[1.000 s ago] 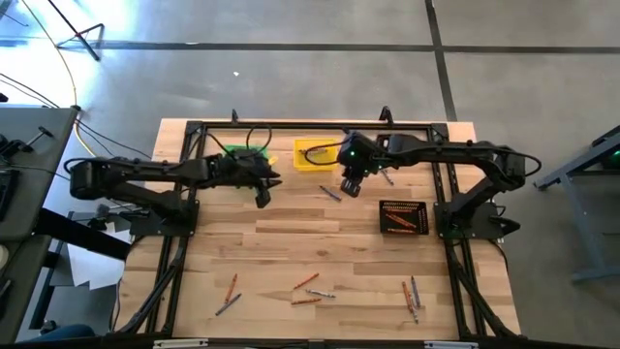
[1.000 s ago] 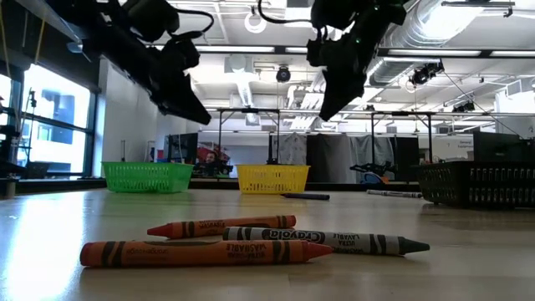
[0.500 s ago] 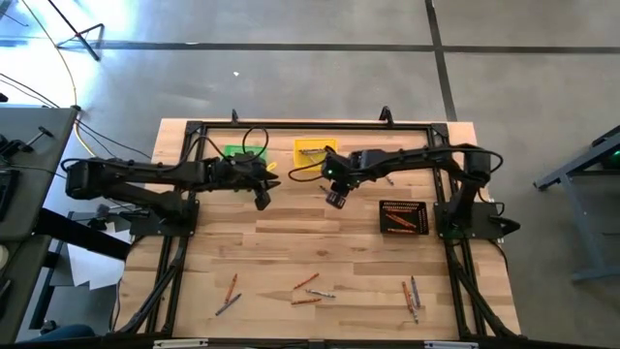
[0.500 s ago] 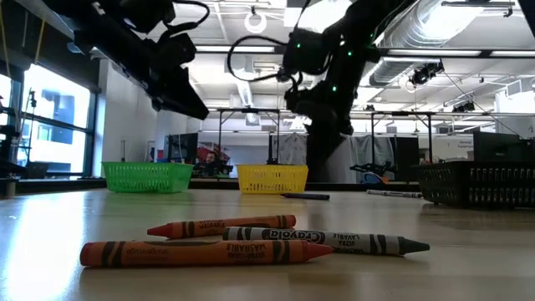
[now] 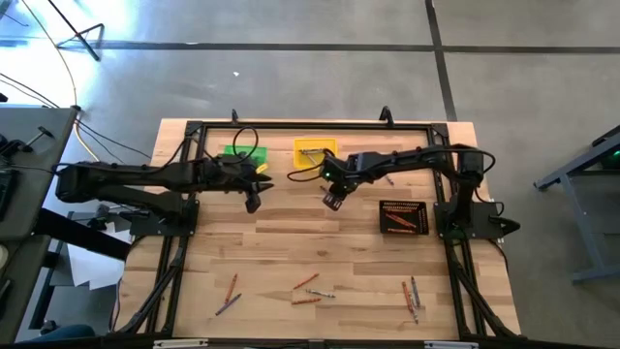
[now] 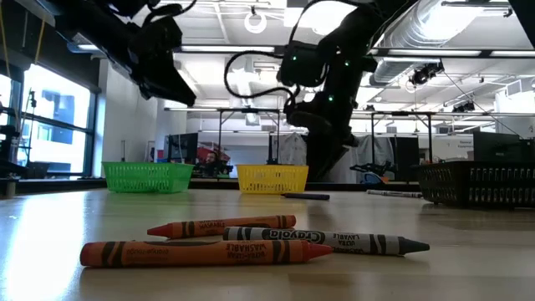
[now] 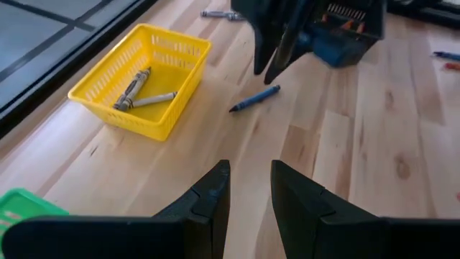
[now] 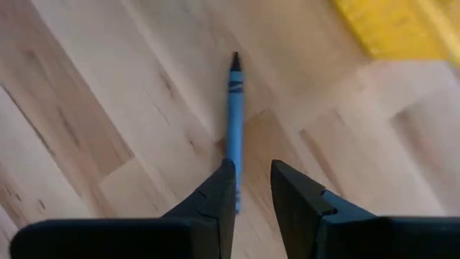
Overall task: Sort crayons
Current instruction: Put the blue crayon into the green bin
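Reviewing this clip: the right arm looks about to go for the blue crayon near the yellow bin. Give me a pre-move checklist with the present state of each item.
1. Blue crayon lies flat on bare wood with nothing touching it: ok.
2. Right pincer lined up with the crayon: ok in the right wrist view, the crayon runs up from the gap between the fingers.
3. Right pincer empty with a gap between the fingers: ok.
4. Left pincer out of the way: ok, it hangs near the green bin, fingers apart, holding nothing.
5. Yellow bin has room: ok, only a few crayons inside.
6. Height of the right pincer above the crayon: low, just a few centimetres.
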{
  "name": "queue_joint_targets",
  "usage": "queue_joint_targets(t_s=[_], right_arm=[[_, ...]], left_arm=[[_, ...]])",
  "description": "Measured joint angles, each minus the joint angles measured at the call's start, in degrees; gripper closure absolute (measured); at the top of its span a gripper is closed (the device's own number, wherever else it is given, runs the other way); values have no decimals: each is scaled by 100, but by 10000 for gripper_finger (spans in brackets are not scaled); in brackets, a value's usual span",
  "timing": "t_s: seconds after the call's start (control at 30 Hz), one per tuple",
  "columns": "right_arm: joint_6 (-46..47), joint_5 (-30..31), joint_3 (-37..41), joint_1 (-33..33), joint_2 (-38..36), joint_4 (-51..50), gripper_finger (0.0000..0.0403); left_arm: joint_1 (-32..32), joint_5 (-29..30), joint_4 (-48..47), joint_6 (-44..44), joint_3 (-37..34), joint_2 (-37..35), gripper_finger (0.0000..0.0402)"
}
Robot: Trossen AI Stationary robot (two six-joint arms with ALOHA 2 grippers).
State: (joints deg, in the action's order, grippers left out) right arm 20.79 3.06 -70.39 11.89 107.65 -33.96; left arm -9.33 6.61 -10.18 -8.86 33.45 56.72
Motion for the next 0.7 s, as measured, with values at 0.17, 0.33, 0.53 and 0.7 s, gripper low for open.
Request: queue_joint_targets(t_s=[0.17, 0.33, 0.53, 0.7], right_arm=[[154, -11, 0, -103, 121, 165, 320], [279, 134, 0, -192, 121, 233, 320], [278, 317, 0, -231, 317, 333, 320], [287, 323, -13, -231, 528, 400, 320]], left_arm=[[88, 0, -203, 80, 0, -370, 312], [132, 4, -389, 145, -2, -673, 312], [130, 13, -538, 160, -2, -884, 312], [132, 8, -574, 160, -2, -917, 312]])
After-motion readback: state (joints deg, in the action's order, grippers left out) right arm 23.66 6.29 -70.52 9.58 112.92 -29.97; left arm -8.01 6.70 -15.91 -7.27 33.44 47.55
